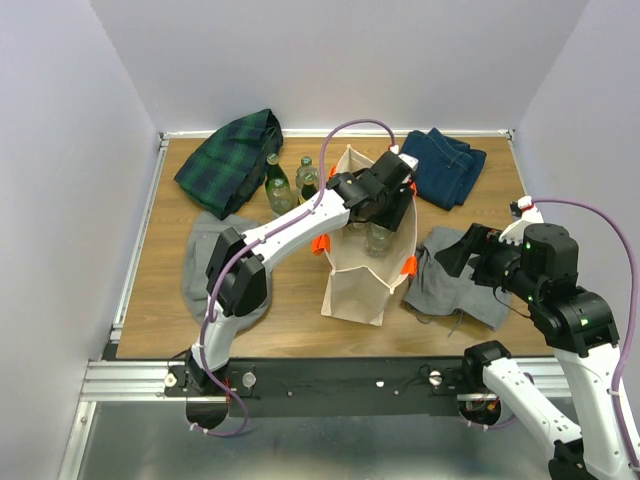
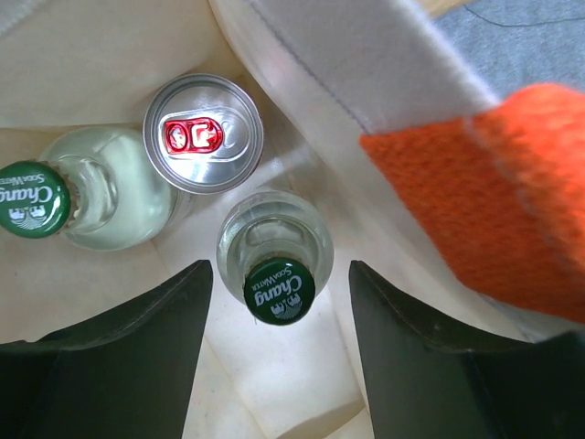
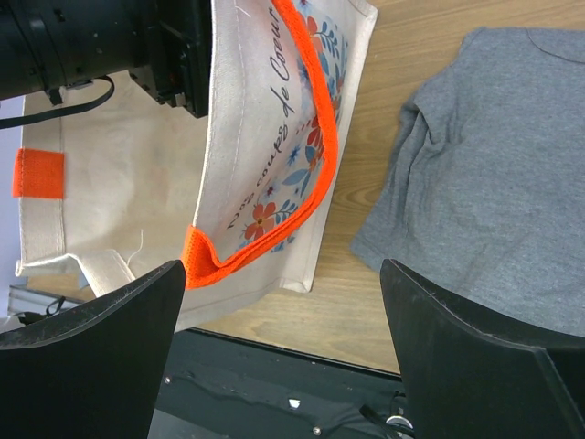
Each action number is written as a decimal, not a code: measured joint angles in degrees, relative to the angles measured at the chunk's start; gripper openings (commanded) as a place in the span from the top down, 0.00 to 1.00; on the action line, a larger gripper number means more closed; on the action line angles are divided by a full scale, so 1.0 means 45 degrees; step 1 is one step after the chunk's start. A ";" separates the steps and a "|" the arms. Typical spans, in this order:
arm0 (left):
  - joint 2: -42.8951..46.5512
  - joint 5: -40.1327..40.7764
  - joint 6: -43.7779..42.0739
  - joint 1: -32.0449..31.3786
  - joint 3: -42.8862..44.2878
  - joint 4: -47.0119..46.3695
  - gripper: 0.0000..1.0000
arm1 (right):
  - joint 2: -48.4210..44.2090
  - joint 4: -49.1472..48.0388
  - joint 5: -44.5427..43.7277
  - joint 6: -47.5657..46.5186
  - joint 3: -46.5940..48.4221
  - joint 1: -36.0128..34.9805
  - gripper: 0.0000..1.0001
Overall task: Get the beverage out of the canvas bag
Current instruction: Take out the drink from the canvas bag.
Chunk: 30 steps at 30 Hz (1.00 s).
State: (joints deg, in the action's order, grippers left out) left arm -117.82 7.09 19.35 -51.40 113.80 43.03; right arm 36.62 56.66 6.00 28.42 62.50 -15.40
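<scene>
My left gripper (image 2: 281, 265) straddling green-capped bottle (image 2: 279, 291) inside canvas bag (image 2: 366, 55); cannot tell whether clamping. Planning firm squeeze under cap, lifting straight up, steering clear of can (image 2: 203, 133), orange handle (image 2: 494, 192).

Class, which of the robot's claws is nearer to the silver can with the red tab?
Left. The left claw is inside the canvas bag, with the can just beyond its fingertips. The right claw hangs outside the bag, near the grey shirt.

Left pincer (image 2: 279, 267) pointing down, jaws apart, right pincer (image 3: 281, 267) jaws wide
</scene>
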 measured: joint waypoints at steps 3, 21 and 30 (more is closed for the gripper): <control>-0.0121 0.0000 0.0005 0.0000 0.0000 0.0000 0.32 | 0.0000 -0.0005 -0.0005 0.0000 0.0000 0.0000 0.04; -0.0330 0.0000 0.0102 0.0000 0.0136 0.0010 0.42 | 0.0000 0.0000 -0.0053 0.0000 0.0000 0.0000 0.04; -0.0359 0.0000 0.0102 0.0000 0.0165 0.0005 0.46 | 0.0000 0.0000 -0.0092 -0.0005 0.0000 0.0000 0.04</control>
State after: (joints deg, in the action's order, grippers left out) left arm -119.44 7.09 19.81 -51.40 114.54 43.05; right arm 36.62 56.66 5.58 28.40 62.50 -15.40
